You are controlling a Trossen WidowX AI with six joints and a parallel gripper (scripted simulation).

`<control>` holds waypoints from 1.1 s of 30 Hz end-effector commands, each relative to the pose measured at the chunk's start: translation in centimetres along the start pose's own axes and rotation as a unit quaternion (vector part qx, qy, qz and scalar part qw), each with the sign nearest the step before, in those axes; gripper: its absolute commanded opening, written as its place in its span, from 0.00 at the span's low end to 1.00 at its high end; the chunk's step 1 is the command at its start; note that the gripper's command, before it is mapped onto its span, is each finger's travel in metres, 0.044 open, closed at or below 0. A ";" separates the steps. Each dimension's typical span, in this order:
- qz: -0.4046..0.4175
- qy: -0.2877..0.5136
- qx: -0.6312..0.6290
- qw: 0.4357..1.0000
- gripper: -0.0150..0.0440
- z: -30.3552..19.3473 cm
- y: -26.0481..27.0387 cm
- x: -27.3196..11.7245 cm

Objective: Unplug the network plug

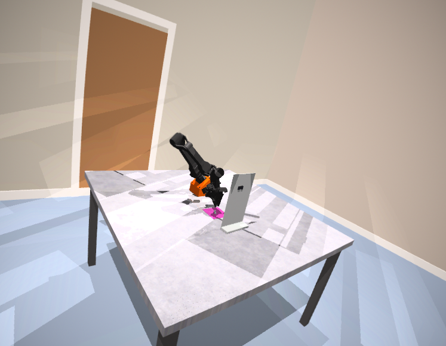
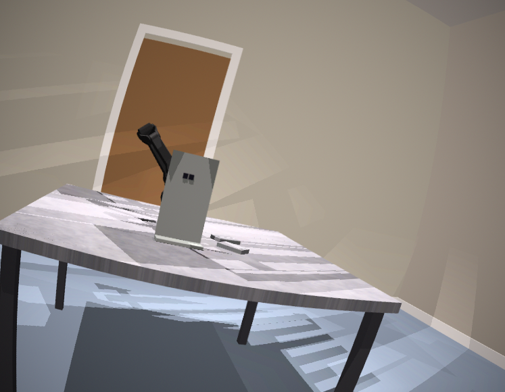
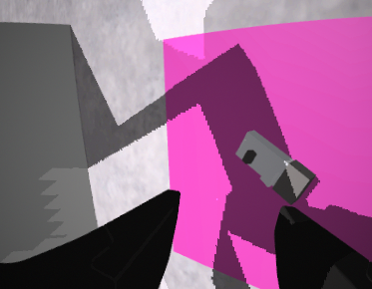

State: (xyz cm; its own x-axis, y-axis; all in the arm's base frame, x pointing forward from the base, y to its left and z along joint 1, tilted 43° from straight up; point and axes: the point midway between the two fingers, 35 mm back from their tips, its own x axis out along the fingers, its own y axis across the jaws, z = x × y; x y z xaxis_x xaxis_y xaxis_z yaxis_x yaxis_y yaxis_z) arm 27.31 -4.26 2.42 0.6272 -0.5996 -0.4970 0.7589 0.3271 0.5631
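Note:
The grey plug lies at a slant on the magenta marked square, within its edges as far as the wrist view shows. My gripper is open, low over the square. Nothing is held between its fingers. The plug lies just beyond the right fingertip in the wrist view; I cannot tell if they touch. The upright panel stands beside the square. Its dark socket openings show in the top view and the exterior view. In the exterior view the panel hides gripper and plug.
The panel's pale foot rests on the table. Two small grey bars lie beside the panel, one nearer and one behind. An orange block sits behind the gripper by the arm.

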 end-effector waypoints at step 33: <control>-0.009 0.004 0.003 1.000 0.52 -0.7 1.7 -2.5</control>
State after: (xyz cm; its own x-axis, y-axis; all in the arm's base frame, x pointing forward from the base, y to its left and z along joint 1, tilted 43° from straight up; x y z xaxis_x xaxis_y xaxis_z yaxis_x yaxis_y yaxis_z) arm 26.90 -1.93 3.71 0.6119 -0.5980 -0.5176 0.7738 0.3175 0.5480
